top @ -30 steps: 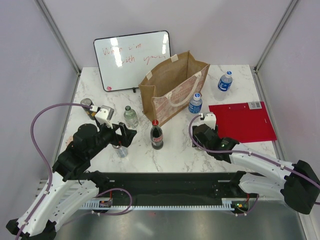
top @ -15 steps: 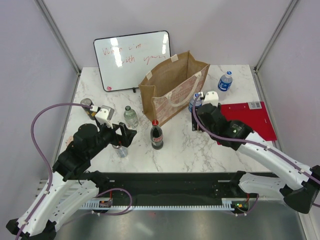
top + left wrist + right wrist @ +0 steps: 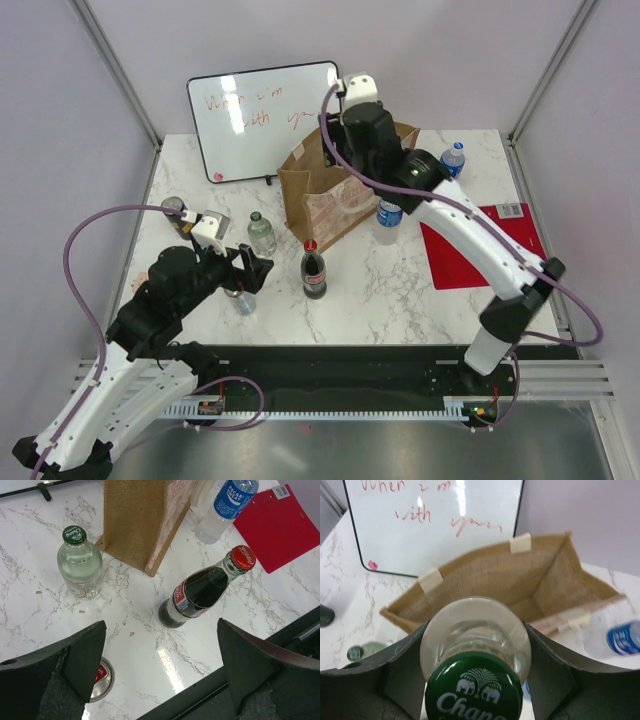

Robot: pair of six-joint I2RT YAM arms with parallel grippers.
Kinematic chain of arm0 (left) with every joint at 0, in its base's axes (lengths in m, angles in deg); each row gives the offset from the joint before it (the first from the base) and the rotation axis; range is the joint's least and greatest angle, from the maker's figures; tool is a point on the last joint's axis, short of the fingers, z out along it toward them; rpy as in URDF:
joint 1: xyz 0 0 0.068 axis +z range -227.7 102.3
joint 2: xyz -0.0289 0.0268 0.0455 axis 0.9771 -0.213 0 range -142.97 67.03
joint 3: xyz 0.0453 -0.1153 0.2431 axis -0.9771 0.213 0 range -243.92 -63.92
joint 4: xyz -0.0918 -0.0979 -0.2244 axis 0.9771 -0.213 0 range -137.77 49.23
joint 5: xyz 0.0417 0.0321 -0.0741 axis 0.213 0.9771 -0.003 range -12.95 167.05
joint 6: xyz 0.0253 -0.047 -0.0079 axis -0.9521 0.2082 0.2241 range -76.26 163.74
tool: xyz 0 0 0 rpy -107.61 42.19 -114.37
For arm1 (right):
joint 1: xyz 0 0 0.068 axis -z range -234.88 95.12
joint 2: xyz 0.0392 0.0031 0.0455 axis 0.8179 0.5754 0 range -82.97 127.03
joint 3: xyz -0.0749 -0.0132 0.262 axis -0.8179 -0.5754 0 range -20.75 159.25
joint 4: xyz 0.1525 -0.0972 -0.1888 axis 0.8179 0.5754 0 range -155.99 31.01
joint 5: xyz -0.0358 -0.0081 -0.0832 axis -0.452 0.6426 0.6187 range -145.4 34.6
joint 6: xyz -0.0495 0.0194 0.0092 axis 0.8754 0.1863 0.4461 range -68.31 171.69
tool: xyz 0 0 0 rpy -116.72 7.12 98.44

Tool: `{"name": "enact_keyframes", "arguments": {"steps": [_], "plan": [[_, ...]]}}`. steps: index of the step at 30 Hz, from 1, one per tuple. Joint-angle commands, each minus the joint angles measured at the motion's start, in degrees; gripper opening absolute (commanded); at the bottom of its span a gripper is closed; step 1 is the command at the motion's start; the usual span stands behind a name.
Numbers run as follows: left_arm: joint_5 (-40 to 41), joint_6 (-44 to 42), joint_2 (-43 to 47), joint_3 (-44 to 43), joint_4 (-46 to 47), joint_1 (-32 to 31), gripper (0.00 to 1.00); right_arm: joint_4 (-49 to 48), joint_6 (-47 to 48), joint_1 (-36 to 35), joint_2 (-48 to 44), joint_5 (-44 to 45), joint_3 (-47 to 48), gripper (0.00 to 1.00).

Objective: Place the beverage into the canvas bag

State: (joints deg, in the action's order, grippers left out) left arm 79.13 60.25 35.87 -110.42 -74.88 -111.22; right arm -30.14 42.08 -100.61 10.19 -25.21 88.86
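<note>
The job looked about half done. The right gripper [image 3: 476, 647] was closed tight around a clear glass bottle [image 3: 475, 630] with a green cap. It held the bottle up in the air, right over the open mouth of the canvas bag [image 3: 485, 572]. The bottle was not in the bag yet. I thought what was left was to bring it down between the bag's walls, let it go and lift the arm out.

The bag stood upright at the 12 o'clock end of the surface [image 3: 400, 290], just in front of the white board [image 3: 265, 115]. Its top gaped wide. I could see nothing lying inside. But the bottle hid part of the bottom, so I could not be sure.

The left gripper [image 3: 160, 645] hung at about 8 o'clock, with its fingers spread wide and nothing between them. A silver can [image 3: 100, 675] stood under it.

More drinks waited out on the surface. A cola bottle [image 3: 200, 592] stood at 6 o'clock from the bag. Another green-capped bottle [image 3: 80, 565] stood at about 8 o'clock from it. A blue-label water bottle [image 3: 222, 505] stood just beside the bag at 4 o'clock. A red folder [image 3: 480, 250] lay flat at 3 o'clock.
</note>
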Motion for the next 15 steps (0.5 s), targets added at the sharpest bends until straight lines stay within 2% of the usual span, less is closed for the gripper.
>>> {"name": "enact_keyframes", "arguments": {"steps": [1, 5, 15], "plan": [[1.1, -2.4, -0.3, 0.3, 2.4, -0.1, 0.98, -9.4, 4.8, 1.7, 9.0, -2.1, 15.6, 0.00], [1.2, -2.4, -0.2, 0.3, 2.4, -0.1, 0.98, -10.2, 5.3, 3.1, 15.1, -4.6, 19.2, 0.00], [0.5, -2.4, -0.5, 0.3, 2.5, -0.1, 0.98, -12.5, 3.9, 7.4, 20.8, -11.7, 15.6, 0.00]]}}
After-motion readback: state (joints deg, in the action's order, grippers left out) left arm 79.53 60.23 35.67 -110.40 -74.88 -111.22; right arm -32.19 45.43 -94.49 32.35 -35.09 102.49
